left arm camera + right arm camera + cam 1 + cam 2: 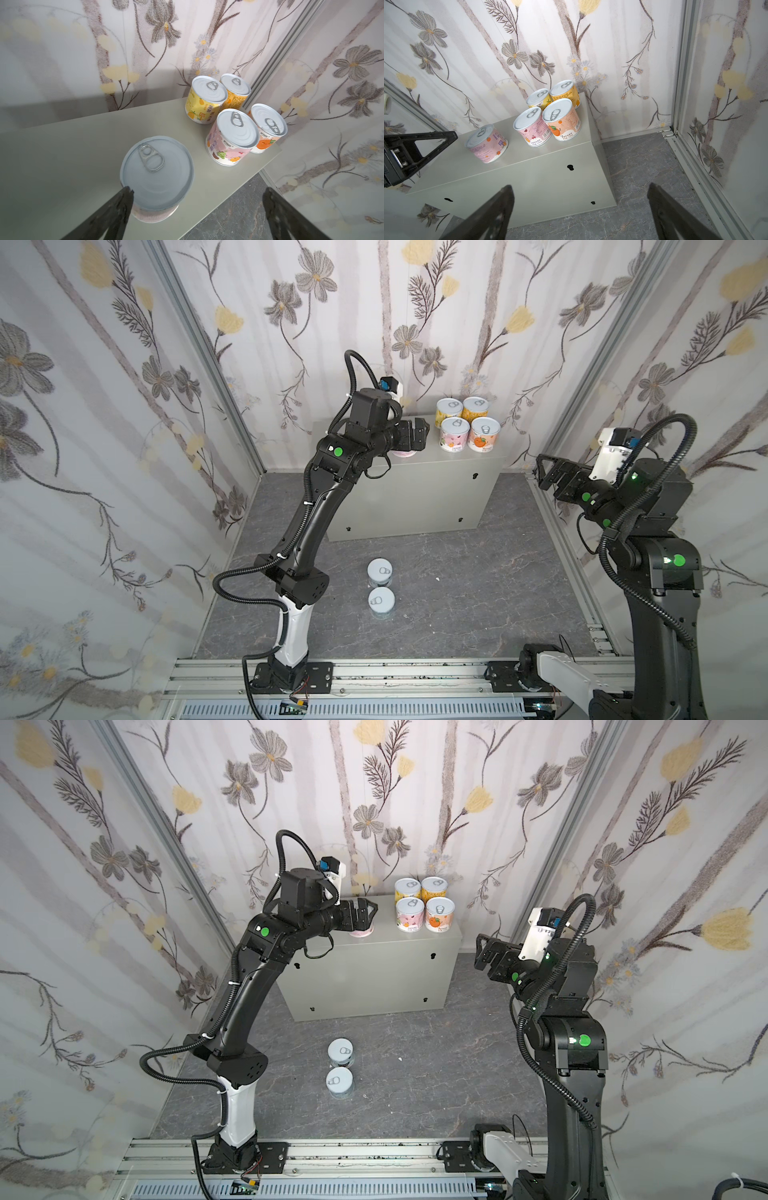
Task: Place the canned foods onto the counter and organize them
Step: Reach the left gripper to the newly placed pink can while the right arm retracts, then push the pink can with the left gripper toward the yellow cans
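A: Nearest, a short silvery-lidded tin (381,600) is stood upright on the dark grey marbled floor (478,593), with a second floor tin (380,570) just behind it.
B: Next, the right gripper (580,187) is held off the right end of the large pale grey-beige metal counter (415,493), fingers spread, nothing gripped.
A: The counter top is overhung by the left gripper (197,188), fingers spread wide, nothing pinched!
B: A pink-labelled pull-tab tin (156,172) is set upright there, just beside one finger.
A: Farthest, four tins are packed two by two at the counter's far right corner: a yellow pineapple tin (207,97), an orange-yellow tin (235,87), a pink fruit-print tin (232,135), an orange-fruit tin (268,124).
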